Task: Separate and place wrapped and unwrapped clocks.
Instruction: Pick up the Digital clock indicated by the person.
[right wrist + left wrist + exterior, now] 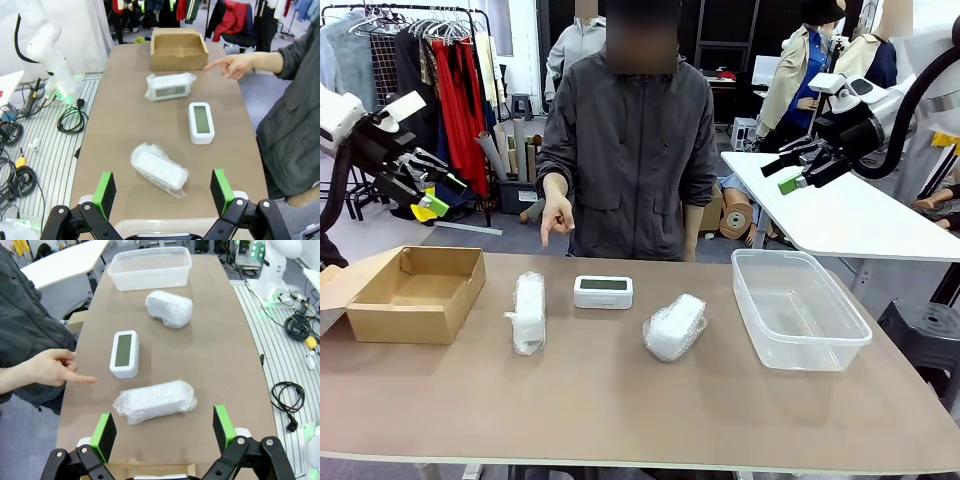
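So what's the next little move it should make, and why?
Probably lower the open left gripper toward the bubble-wrapped bundle nearest the cardboard box. That gripper hangs raised over that end of the table, nothing is held yet, and the person's hand points down near that bundle.

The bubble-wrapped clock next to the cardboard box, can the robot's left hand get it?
Probably yes. The left hand hangs open near that end of the table, and the wrapped clock lies by itself with nothing on top. The person's hand points nearby but is not touching it.
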{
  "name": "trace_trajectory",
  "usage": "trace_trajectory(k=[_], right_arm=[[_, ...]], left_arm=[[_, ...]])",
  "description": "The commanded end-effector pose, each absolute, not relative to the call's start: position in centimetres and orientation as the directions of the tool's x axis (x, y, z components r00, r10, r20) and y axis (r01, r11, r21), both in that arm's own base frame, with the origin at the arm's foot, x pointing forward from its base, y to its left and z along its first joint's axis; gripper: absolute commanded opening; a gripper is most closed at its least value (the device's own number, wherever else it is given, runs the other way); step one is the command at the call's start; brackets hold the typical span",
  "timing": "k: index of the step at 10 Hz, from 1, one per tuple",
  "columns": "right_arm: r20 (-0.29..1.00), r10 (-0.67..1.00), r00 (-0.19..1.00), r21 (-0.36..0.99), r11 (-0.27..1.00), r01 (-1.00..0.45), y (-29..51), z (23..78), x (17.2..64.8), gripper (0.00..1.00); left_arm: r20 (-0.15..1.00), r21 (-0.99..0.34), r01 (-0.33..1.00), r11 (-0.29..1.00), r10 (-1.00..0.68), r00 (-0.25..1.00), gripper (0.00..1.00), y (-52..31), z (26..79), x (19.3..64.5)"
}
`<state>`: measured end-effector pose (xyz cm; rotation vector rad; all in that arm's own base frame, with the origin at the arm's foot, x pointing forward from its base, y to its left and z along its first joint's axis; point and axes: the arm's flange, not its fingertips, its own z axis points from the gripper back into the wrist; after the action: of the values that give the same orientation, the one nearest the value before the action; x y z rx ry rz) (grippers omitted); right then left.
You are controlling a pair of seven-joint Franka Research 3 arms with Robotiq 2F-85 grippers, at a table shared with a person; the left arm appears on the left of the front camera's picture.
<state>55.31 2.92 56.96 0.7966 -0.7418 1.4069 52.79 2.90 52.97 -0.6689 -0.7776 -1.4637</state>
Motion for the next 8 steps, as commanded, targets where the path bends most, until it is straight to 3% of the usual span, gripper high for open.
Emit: trace_trajectory(k=[1, 8], right_arm=[[0.834, 0.551, 0.033, 0.038, 0.003, -0.999, 2.94, 57.05, 55.28, 1.0], [0.834, 0.551, 0.033, 0.038, 0.003, -0.999, 2.94, 57.05, 55.28, 1.0]], left_arm=[[0.798, 0.068, 0.998, 0.018, -0.601, -0.044, 1.0, 2.96, 52.98, 52.61], [0.797, 0.067, 0.998, 0.015, -0.602, -0.045, 1.0, 2.9, 52.97, 52.79]])
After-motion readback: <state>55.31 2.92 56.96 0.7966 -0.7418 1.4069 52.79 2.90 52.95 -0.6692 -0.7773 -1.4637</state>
